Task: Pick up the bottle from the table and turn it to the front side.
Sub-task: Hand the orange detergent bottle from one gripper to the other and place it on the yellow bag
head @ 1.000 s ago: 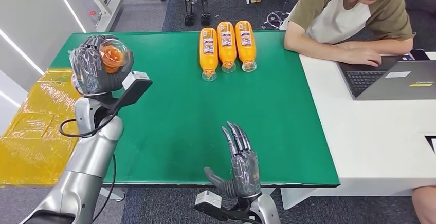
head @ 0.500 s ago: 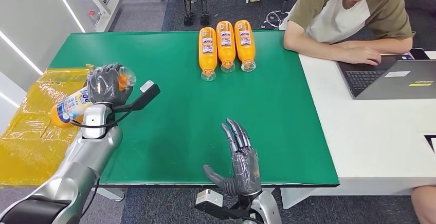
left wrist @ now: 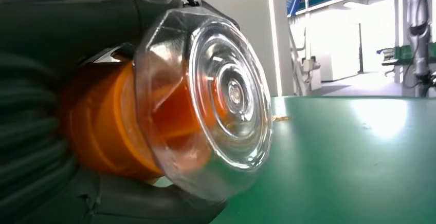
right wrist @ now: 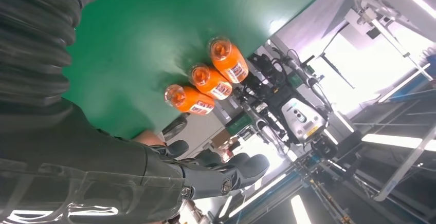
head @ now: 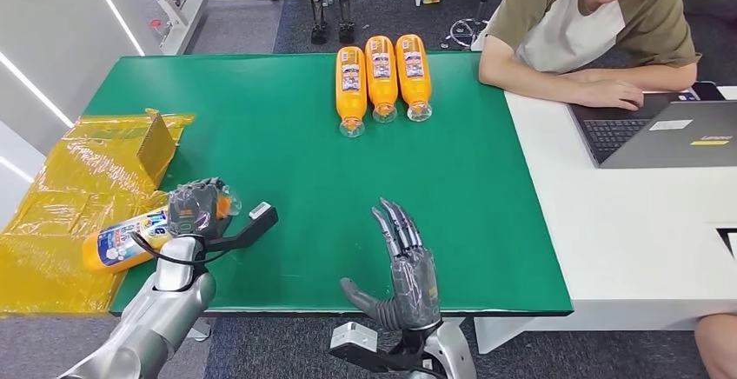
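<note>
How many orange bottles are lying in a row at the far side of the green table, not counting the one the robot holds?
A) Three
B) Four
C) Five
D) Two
A: three orange bottles lie side by side on the green table, while the left hand holds another.

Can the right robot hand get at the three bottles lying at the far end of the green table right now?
Probably yes: the right robot hand is open and holds nothing, and only bare green table lies between it and the three bottles.

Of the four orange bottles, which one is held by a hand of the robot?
The orange bottle at the table's near left edge, gripped by the left hand. The other three bottles lie untouched at the far side.
</note>
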